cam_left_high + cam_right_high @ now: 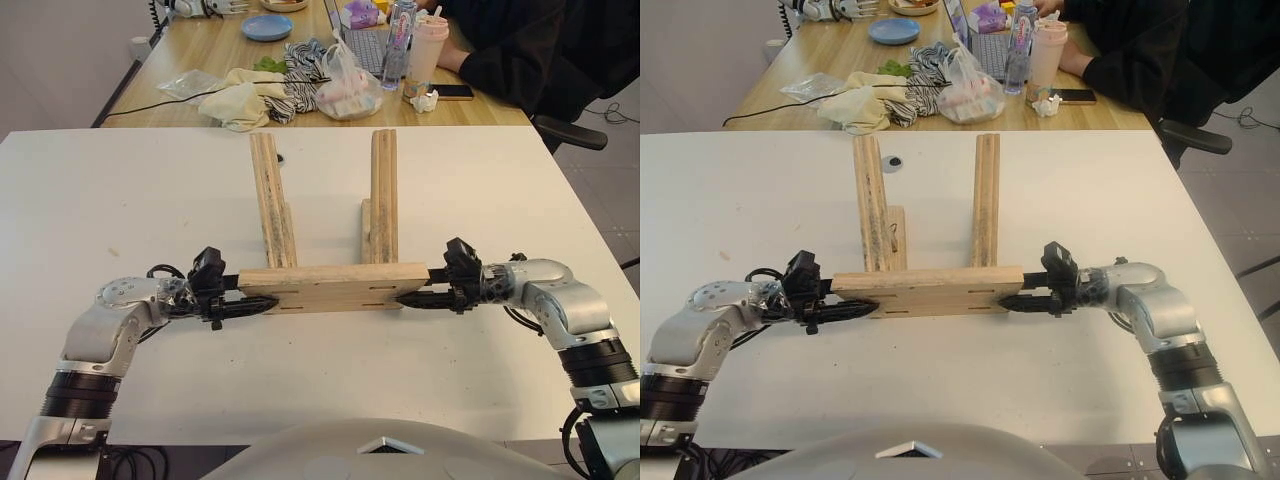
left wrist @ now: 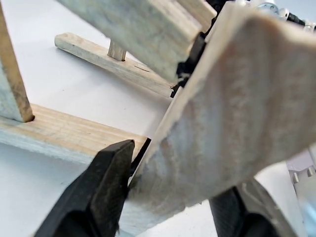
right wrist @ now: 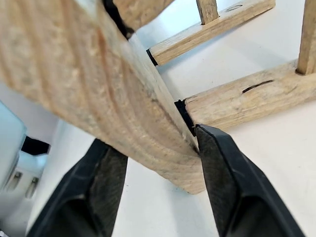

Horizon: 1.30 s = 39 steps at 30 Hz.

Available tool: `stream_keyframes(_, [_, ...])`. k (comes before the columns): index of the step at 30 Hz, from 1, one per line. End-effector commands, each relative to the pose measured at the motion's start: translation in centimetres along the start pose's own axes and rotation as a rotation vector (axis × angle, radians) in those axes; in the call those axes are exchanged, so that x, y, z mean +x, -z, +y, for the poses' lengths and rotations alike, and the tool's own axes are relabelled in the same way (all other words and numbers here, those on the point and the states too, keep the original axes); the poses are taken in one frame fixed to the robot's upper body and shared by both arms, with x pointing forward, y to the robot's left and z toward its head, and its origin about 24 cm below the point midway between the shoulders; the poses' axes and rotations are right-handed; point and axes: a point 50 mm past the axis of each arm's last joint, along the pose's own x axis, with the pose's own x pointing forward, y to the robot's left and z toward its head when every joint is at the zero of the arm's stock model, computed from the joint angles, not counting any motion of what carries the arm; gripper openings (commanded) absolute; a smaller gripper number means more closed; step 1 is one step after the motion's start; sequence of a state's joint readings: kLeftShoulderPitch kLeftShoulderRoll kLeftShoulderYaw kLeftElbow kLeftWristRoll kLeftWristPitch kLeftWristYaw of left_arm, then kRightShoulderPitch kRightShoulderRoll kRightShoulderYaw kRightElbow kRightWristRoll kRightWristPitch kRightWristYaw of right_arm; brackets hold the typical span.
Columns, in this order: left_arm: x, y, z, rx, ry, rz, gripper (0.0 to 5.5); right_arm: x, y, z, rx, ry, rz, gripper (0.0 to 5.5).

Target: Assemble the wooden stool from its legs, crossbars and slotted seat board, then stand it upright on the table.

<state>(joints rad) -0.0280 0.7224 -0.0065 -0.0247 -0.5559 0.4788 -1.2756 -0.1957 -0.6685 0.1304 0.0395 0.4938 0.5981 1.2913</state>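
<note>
Lies sideways on the desk [image 1: 100, 200], legs [image 1: 272, 195] toward 12 o'clock, seat board [image 1: 330, 287] pinched endwise by left tool [image 1: 262, 305] at 9 and right tool [image 1: 402, 298] at 3; could twist from slots under uneven tipping.

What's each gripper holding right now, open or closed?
Left gripper: closed on the left end of the seat board.
Right gripper: closed on the same board's right end.
</note>
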Motion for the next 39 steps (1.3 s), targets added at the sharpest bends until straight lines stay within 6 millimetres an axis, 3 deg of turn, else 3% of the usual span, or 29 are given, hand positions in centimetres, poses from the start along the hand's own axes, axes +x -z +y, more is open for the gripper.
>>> stream_keyframes(1, [-0.4, -0.1, -0.4, -0.184, 0.009, 0.004, 2.15, 0.9, -1.2, 0.7, 0.159, -0.086, -0.086, 2.06])
stream_keyframes(8, [-1.3, -5.0, -4.1, -0.489, 0.190, 0.001, 2.15, 0.2, -4.2, 4.7, 0.477, -0.327, -0.074, 2.06])
stream_keyframes(12, [-3.1, -7.9, -5.2, -0.576, 0.265, 0.065, 2.13, -1.3, -7.2, 4.8, 0.561, -0.409, -0.095, 2.02])
stream_keyframes(18, [-3.4, -11.8, -2.6, -0.613, 0.162, 0.070, 1.84, -2.1, -11.5, 2.9, 0.661, -0.439, -0.180, 1.89])
stream_keyframes(23, [-1.9, -14.3, 2.0, -0.708, -0.071, 0.041, 1.68, -1.5, -13.2, 1.7, 0.797, -0.382, -0.149, 1.65])
stream_keyframes(28, [0.8, -13.9, 5.6, -0.830, -0.243, -0.012, 1.68, 0.0, -15.4, -1.4, 0.952, -0.195, -0.195, 1.37])
stream_keyframes(34, [4.5, -8.5, 8.4, -0.930, -0.415, 0.012, 1.68, 1.1, -12.8, -4.5, 1.111, 0.141, -0.143, 1.32])
stream_keyframes(35, [4.7, -8.0, 8.5, -0.934, -0.413, -0.008, 2.06, 1.1, -12.2, -4.7, 1.125, 0.167, -0.131, 1.69])
stream_keyframes(39, [4.5, -7.8, 8.7, -0.881, -0.370, -0.129, 2.73, 0.8, -10.1, -5.2, 1.166, 0.187, -0.149, 2.41])
